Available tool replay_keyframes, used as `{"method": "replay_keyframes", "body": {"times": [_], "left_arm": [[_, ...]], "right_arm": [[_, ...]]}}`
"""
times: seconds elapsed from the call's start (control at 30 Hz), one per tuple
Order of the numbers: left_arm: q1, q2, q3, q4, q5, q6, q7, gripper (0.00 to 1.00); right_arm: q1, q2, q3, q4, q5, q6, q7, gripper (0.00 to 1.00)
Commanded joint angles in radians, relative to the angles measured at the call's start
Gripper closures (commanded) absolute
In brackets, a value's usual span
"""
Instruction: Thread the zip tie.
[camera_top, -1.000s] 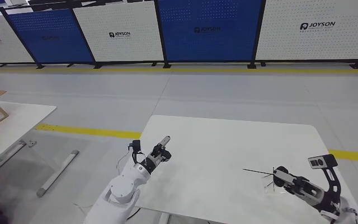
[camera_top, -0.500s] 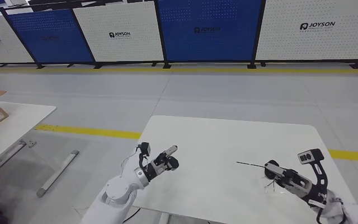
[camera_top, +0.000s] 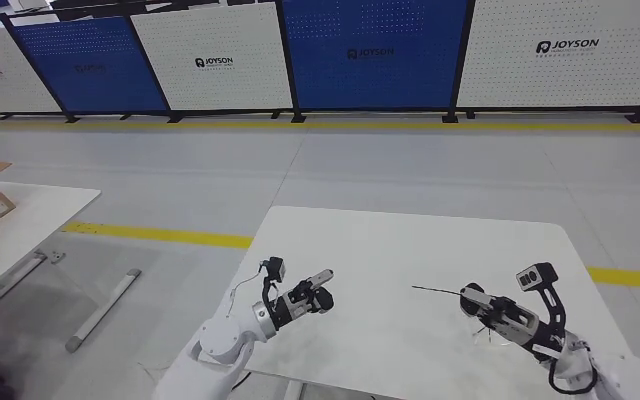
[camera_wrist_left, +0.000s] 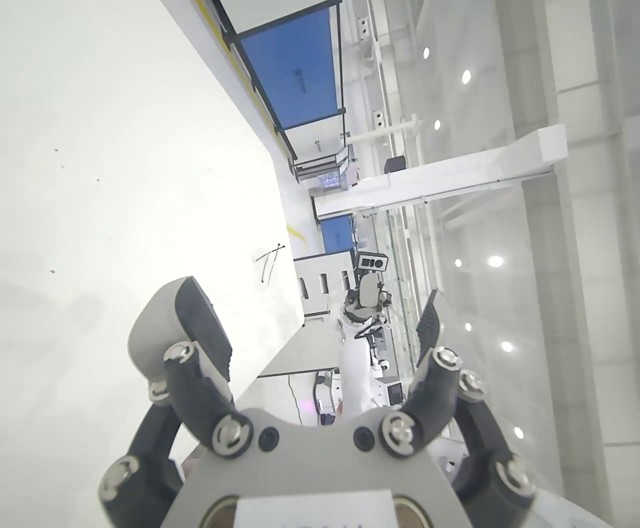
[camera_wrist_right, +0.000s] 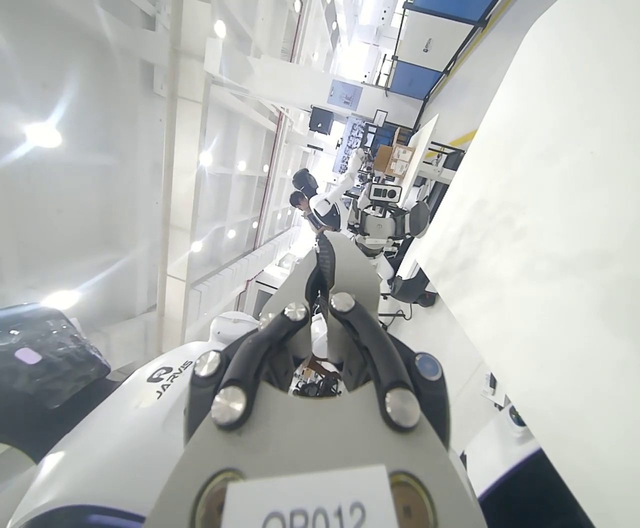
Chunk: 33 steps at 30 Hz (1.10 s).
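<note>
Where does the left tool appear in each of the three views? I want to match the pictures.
Top view: the left tool is over the left part of the table, open.
Left wrist view: the left tool is close up in the foreground, open, with the table beyond it.
Right wrist view: the left tool is small and far off, beside the edge of the table.
Shared landmark: the white table.

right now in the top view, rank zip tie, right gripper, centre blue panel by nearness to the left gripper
1. zip tie, free tip pointing toward the left gripper
2. right gripper, holding its other end
3. centre blue panel, far at the back
</note>
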<state>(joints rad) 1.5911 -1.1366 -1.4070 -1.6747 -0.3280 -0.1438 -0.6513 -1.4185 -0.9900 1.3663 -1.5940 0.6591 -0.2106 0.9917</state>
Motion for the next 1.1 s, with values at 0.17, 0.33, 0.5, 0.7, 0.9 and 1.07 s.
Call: {"method": "replay_keyframes", "body": {"times": [0.17, 0.33, 0.5, 0.7, 0.9, 1.07], "left_arm": [[0.008, -0.001, 0.036, -0.027, 0.035, -0.030, 0.014, 0.00], [0.000, -0.004, 0.093, -0.029, 0.063, -0.049, 0.011, 0.00], [-0.045, -0.015, 0.165, 0.031, 0.024, -0.061, 0.021, 0.00], [-0.059, -0.018, 0.173, 0.050, 0.017, -0.064, 0.035, 0.00], [-0.059, -0.018, 0.173, 0.050, 0.017, -0.064, 0.035, 0.00], [-0.065, -0.026, 0.212, 0.061, -0.006, -0.085, 0.085, 0.00]], "right_arm": [[0.016, -0.010, -0.061, -0.028, -0.099, 0.025, -0.096, 1.00], [0.076, -0.034, -0.167, -0.016, -0.184, 0.044, -0.220, 1.00], [0.121, -0.055, -0.241, 0.021, -0.196, 0.054, -0.267, 1.00], [0.121, -0.055, -0.241, 0.021, -0.196, 0.054, -0.267, 1.00], [0.121, -0.055, -0.241, 0.021, -0.196, 0.054, -0.267, 1.00], [0.129, -0.065, -0.287, 0.003, -0.246, 0.081, -0.309, 1.00]]}}
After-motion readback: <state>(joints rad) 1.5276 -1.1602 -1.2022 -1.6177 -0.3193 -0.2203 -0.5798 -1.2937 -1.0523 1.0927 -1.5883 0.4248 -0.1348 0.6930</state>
